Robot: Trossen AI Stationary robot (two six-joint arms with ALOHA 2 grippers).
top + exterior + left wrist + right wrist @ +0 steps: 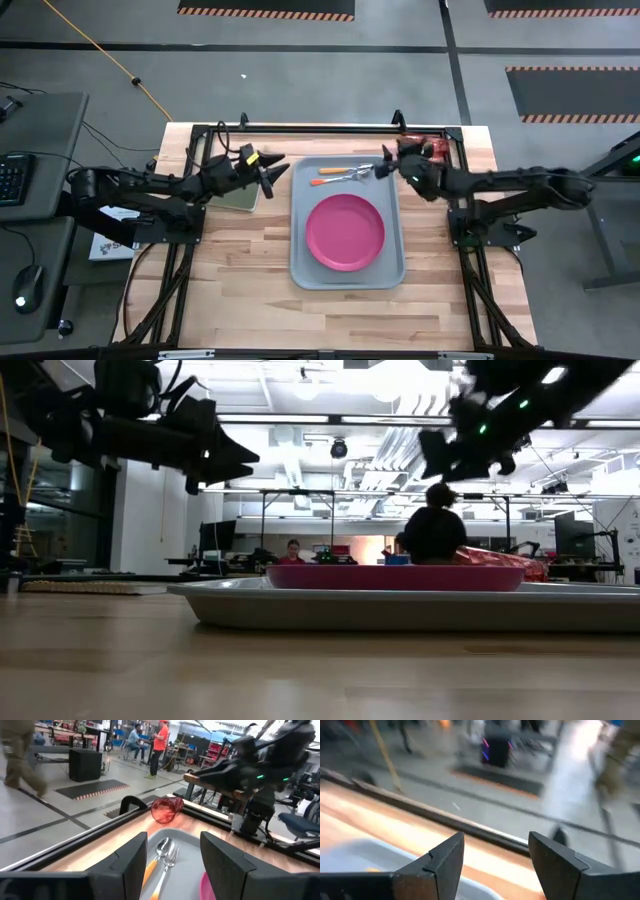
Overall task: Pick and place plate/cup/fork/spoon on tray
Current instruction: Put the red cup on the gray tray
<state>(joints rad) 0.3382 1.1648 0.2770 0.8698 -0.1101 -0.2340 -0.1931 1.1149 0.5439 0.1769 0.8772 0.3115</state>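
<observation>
Your magenta plate (345, 232) sits flat inside the grey-blue tray (306, 268), filling most of its near half. A spoon (161, 849) and a fork (168, 862) with orange handles lie side by side along the tray's far end. The red ribbed cup (167, 809) lies tipped on its side on the wood by the table's far right corner, outside the tray. Your right gripper (494, 861) hovers over the tray's far right corner, jaws spread and empty. Your left gripper (168, 865) hangs left of the tray above the dark green pad (238, 195), fingers parted, holding nothing.
</observation>
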